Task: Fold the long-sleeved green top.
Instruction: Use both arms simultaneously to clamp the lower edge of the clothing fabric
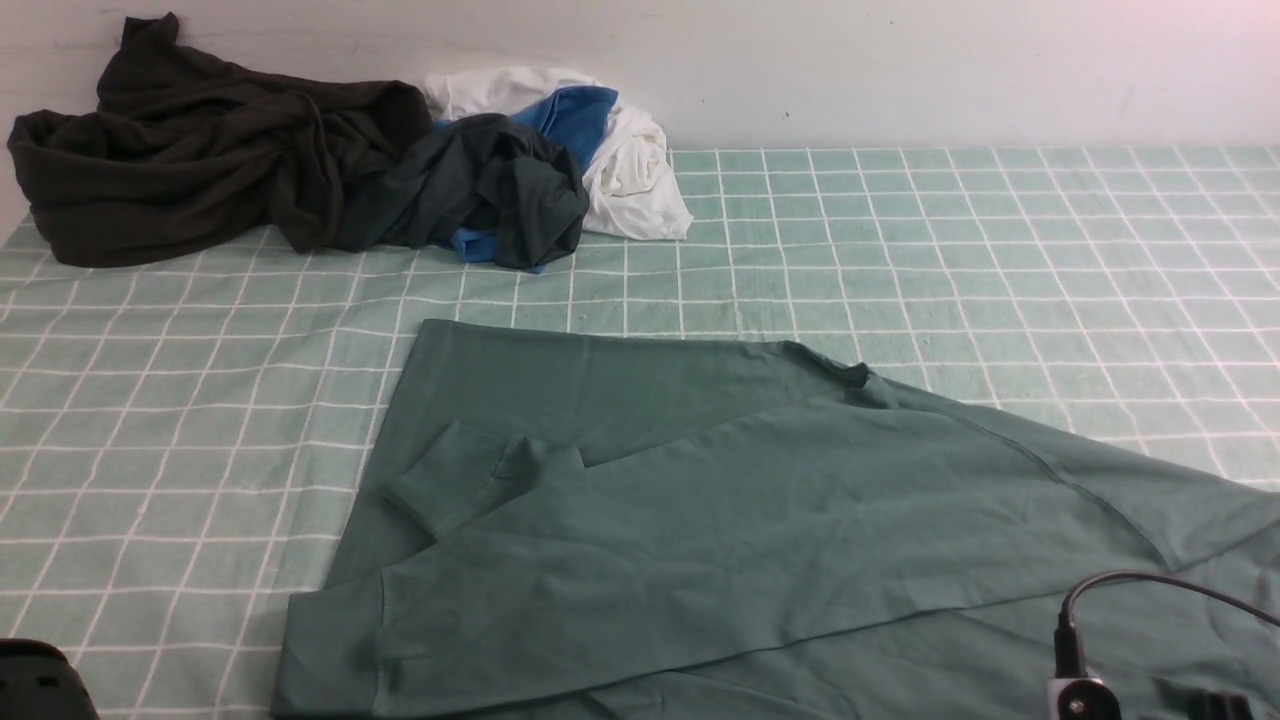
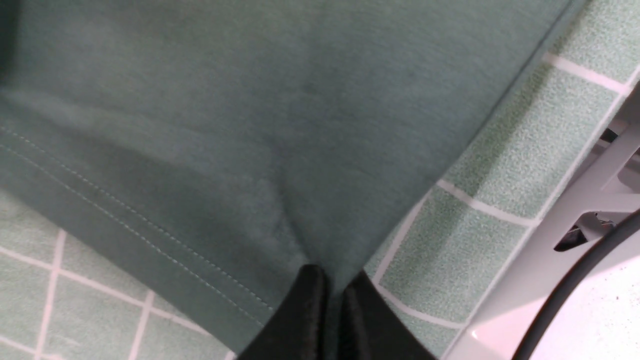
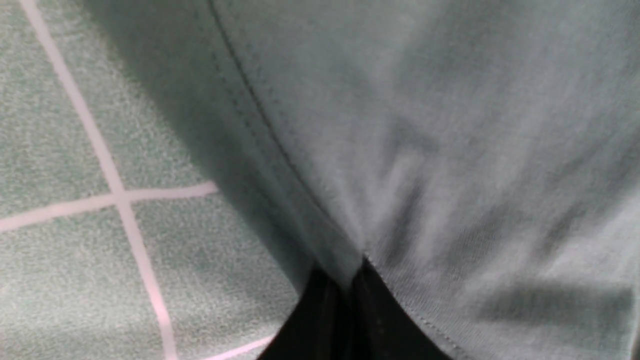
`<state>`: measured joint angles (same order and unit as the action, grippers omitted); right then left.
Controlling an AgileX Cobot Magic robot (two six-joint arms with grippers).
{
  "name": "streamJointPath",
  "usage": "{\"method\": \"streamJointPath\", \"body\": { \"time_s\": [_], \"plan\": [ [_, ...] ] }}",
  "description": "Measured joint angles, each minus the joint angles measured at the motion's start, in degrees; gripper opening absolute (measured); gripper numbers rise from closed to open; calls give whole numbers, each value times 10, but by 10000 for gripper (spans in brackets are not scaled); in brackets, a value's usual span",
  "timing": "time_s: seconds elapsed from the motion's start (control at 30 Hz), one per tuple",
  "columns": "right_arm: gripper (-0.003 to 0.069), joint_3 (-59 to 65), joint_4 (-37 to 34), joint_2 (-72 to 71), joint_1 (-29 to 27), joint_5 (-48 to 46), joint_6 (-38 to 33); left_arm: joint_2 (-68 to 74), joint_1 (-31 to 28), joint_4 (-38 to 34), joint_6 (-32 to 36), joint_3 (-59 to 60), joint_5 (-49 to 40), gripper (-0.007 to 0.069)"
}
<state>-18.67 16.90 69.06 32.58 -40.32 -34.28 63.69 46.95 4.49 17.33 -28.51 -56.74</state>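
Top: sage-green long-sleeved jersey top [image 1: 700, 500], spread flat near-centre to right on the pale green checked-cloth desk [image 1: 1000, 250], one sleeve folded across.
Left pincer [image 2: 332, 300]: closed, pinching the top by its stitched hem.
Right pincer [image 3: 350, 295]: closed, pinching the top's seamed edge.
Far left: heap of dark, blue and white clothes [image 1: 330, 170].

Found top [image 1: 700, 520] spread flat on cloth [image 1: 1000, 250], near part of top running off front of view. Noted cuff [image 1: 450, 490] of one sleeve lying on top, over its left half. Logged heap of clothes [image 1: 300, 170] on cloth behind top, off to top's left, against wall [image 1: 900, 60]. Located left gripper [image 2: 334, 287] pinched on top's hem corner, right gripper [image 3: 350, 272] pinched on top's near right edge.
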Motion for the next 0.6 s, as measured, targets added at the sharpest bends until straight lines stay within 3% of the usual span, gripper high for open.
{"method": "streamJointPath", "body": {
  "time_s": [0.6],
  "plan": [
    [8,-91,-30,-86,0,-153,8,0,-16,25,-24,-58,-32,6]
  ]
}}
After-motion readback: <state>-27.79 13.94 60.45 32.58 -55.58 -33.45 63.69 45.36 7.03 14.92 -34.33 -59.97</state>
